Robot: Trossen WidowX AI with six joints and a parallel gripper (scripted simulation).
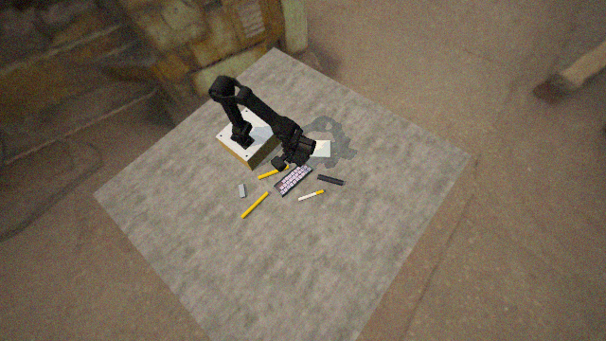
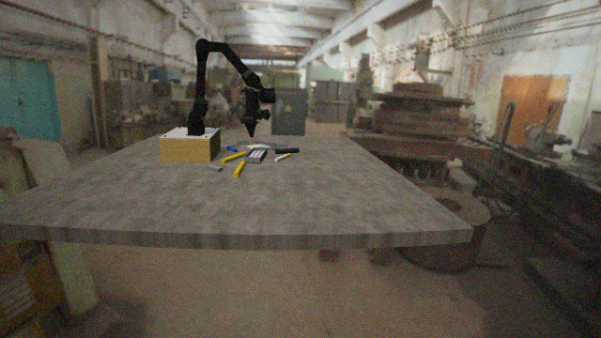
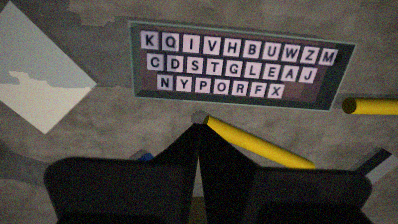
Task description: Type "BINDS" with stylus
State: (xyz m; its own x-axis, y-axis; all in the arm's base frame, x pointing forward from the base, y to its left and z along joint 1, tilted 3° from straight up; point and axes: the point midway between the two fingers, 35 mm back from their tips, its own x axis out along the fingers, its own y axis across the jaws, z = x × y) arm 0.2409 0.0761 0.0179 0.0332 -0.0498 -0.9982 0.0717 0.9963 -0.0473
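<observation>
Top view: above the surface's [image 1: 284,246] [image 2: 235,207] [image 3: 280,22] middle, the pincer [image 1: 279,163] [image 2: 252,135] [image 3: 199,130] is clenching nothing; stylus pickup is apparently pending, calling for opening.

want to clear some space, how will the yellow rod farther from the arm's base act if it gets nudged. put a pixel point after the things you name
The yellow rod [image 1: 255,205] [image 2: 239,169] [image 3: 375,106] would probably roll sideways, given its round end. Its straight, smooth-looking body suggests it is stiff and perhaps a little slippery.
</observation>
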